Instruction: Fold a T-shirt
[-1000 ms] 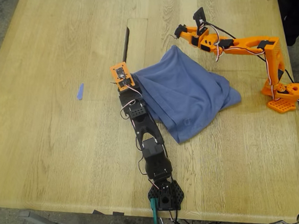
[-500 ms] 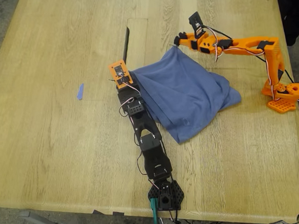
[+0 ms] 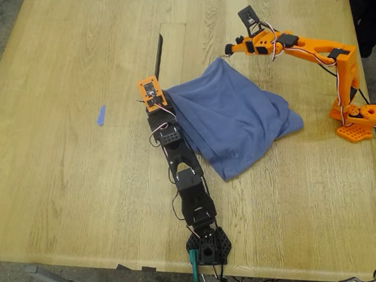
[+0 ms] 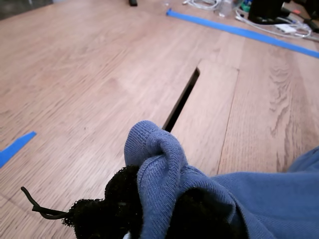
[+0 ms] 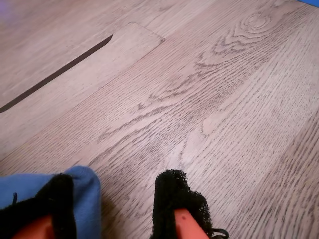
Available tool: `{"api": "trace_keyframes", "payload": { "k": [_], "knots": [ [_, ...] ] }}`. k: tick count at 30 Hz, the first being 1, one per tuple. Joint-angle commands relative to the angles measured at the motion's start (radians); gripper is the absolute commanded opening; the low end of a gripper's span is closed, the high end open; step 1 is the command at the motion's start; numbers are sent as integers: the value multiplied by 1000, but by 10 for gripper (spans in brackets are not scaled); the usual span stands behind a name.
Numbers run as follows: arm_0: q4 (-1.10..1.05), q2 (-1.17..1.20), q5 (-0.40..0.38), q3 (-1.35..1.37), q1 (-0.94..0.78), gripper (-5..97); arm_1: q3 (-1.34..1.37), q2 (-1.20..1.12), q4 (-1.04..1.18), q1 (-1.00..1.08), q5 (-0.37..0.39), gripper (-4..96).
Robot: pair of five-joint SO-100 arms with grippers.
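Working across the exterior view from its left, we are pinching a bunched corner of the T-shirt (image 3: 228, 122) in my first gripper (image 3: 163, 103) — clenched on the cloth beside the table's (image 3: 66, 156) dark slot (image 3: 159, 55). The shirt is lying crumpled mid-table, its long axis running from that corner toward the exterior view's lower right. At the upper right, my second gripper (image 3: 228, 48) is hovering released, one pad (image 5: 56, 199) against the far corner. We are risking a missed grab there — the fabric could slide off that pad and the fold would skew.
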Motion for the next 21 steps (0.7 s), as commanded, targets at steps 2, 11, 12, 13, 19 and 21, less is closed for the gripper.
{"api": "trace_keyframes", "payload": {
  "k": [2, 11, 12, 13, 19, 21],
  "knots": [
    [18, 115, 12, -92, -48, -1, -114, -5, 54, -25, -15, 286],
    [98, 69, 14, -201, -77, -1, -402, -202, 235, -52, -31, 299],
    [114, 61, 14, -222, -78, -1, -471, -241, 273, -54, -31, 302],
    [124, 55, 14, -241, -78, -1, -552, -291, 307, -54, -32, 303],
    [164, 48, 15, -267, -77, -1, -1479, -819, 767, -58, -44, 304],
    [170, 46, 17, -267, -74, -1, -1477, -824, 762, -57, -37, 303]
  ]
}}
